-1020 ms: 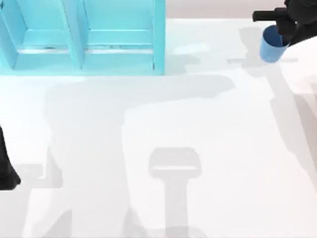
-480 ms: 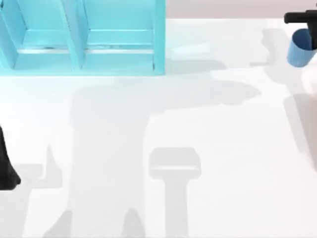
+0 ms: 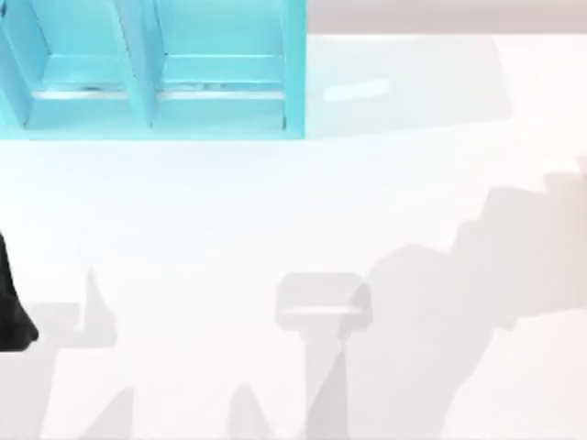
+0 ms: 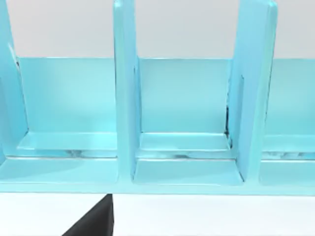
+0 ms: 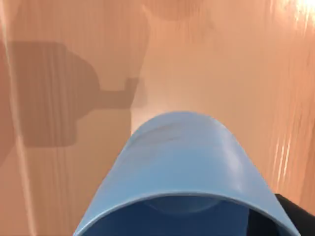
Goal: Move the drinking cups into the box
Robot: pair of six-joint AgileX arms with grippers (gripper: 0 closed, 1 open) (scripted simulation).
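The blue cup point(image 5: 183, 172) sits right under the right wrist camera, mouth toward the lens and its long axis running away from it, base end farthest, over the tan cardboard of the box at the table's right. It seems held by the right gripper, though I cannot tell how its fingers stand. To do this carry well, keep the cup over the cardboard box, keep it level, and release only once inside the box. The left arm point(image 3: 11, 312) is parked at the table's left edge; its gripper's state cannot be told either. Farthest, the turquoise shelf point(image 3: 293, 73) stands at the back left, its compartments point(image 4: 184, 147) showing no cup.
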